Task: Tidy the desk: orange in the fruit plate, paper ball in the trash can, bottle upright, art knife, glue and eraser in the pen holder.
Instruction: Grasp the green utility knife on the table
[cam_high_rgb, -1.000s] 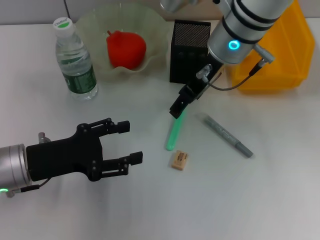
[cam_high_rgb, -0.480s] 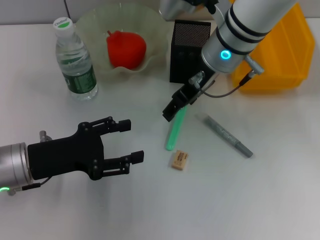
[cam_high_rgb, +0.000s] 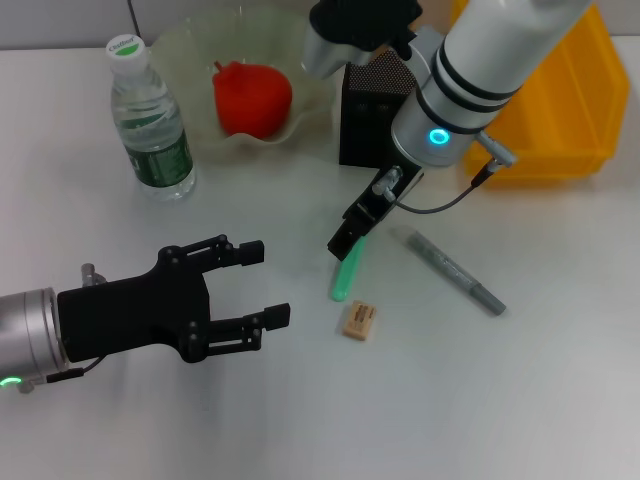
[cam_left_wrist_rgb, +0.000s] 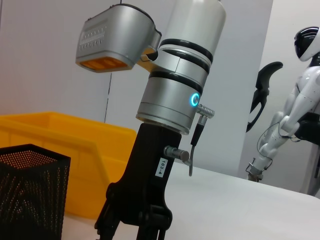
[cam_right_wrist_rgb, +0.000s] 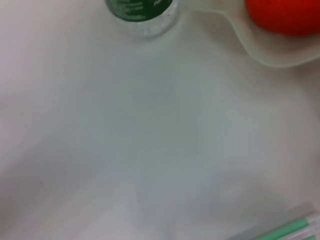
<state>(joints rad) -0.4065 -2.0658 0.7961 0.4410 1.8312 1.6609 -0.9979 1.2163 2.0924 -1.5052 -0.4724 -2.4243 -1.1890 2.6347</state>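
One green stick (cam_high_rgb: 346, 268) lies lengthwise just under the right gripper (cam_high_rgb: 345, 240), whose fingers are open; the left gripper (cam_high_rgb: 258, 286), fingers spread, hovers farther off.

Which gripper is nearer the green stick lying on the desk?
The right. The right gripper is at the far end of the green stick, right over it. The left gripper is apart from it, off to its left and nearer the robot.

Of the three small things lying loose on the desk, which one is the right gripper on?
The green stick. The right gripper sits at its upper end, while the grey pen and the tan eraser lie apart, untouched.
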